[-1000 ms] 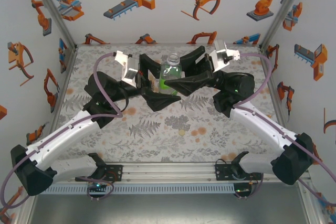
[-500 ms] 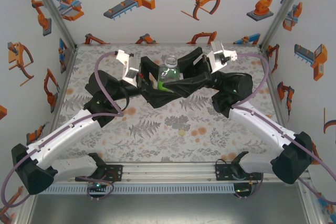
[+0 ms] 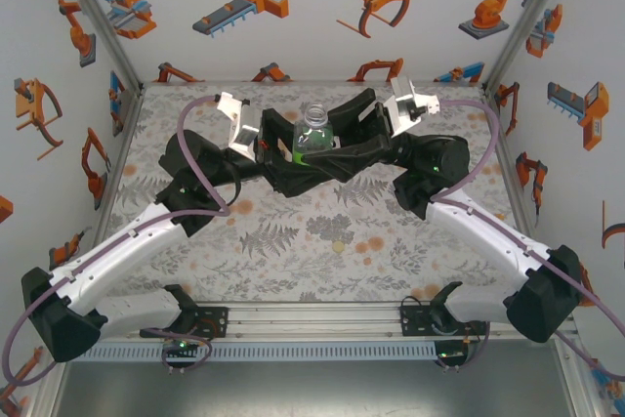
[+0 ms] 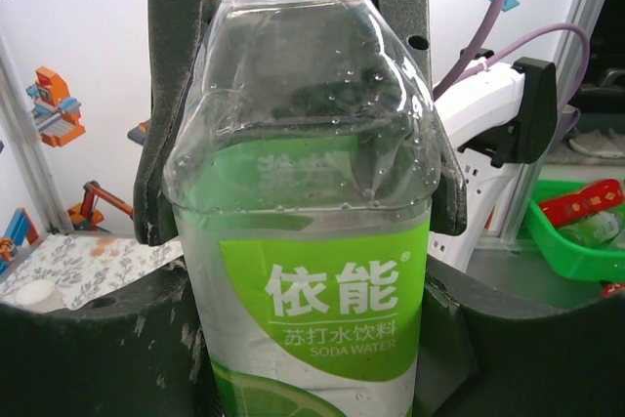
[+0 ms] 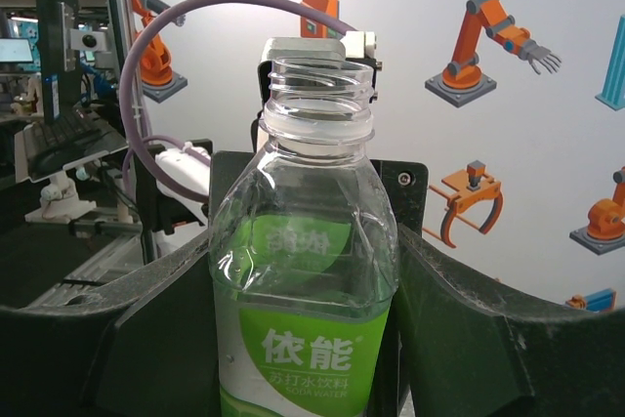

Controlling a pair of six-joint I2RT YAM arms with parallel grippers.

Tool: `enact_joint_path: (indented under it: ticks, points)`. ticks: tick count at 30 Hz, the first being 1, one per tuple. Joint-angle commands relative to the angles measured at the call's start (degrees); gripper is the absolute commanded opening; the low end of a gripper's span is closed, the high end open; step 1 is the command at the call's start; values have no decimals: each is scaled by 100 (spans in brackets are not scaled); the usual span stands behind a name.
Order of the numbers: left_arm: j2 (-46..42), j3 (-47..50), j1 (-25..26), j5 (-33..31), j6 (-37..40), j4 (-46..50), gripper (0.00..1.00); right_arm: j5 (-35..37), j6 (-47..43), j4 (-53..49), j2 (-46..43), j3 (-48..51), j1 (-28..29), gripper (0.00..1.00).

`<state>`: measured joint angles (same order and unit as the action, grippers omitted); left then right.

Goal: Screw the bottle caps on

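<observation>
1. Top external view: a flowered mat (image 3: 254, 241) with orange spots covers the table. White walls (image 3: 293, 36) with robot stickers close it in on three sides.
2. At the mat's far middle, the bottle (image 3: 313, 134) stands upright between the two arms, its threaded neck uncapped.
3. The left gripper (image 3: 293, 151) is closed tight on the bottle from the left. The right gripper (image 3: 337, 148) clamps it from the opposite side, fingers against its sides.
4. The bottle is clear with a green label, and droplets cling inside its upper part.
5. A white cap (image 4: 37, 293) lies on the mat left of the bottle in the left wrist view. A yellow cap (image 3: 339, 245) lies nearer the bases, well apart from the bottle.
6. Off to the right in the left wrist view, a green bin (image 4: 576, 256) holds a red packet (image 4: 581, 204).
</observation>
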<state>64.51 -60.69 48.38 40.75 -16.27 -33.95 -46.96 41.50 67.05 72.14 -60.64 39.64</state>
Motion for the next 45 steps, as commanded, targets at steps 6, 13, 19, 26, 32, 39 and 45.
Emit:
enact_joint_path:
  ticks: [6,13,19,26,32,39,45]
  points:
    - [-504,-141,-226,-28,687,1011,35,613,-1272,-1481,-752,198,44,66]
    - [-984,-66,-957,-54,1010,2128,34,1722,-2048,-3826,-1330,180,52,66]
    - [-1231,-45,-1660,-38,1474,3054,28,3456,-1995,-5993,-1473,96,318,60]
    - [-1125,30,-2305,430,1747,3332,15,4881,-1161,-8430,-1019,-231,544,53]
    - [-830,238,-2693,1054,1719,3026,2,5355,-809,-9444,-653,-216,543,47]
    - [-789,621,-2702,1251,1992,2758,0,5813,-764,-10002,-190,-212,536,46]
    - [-740,985,-2697,1238,1663,2236,0,5484,-1058,-10222,430,-307,231,46]
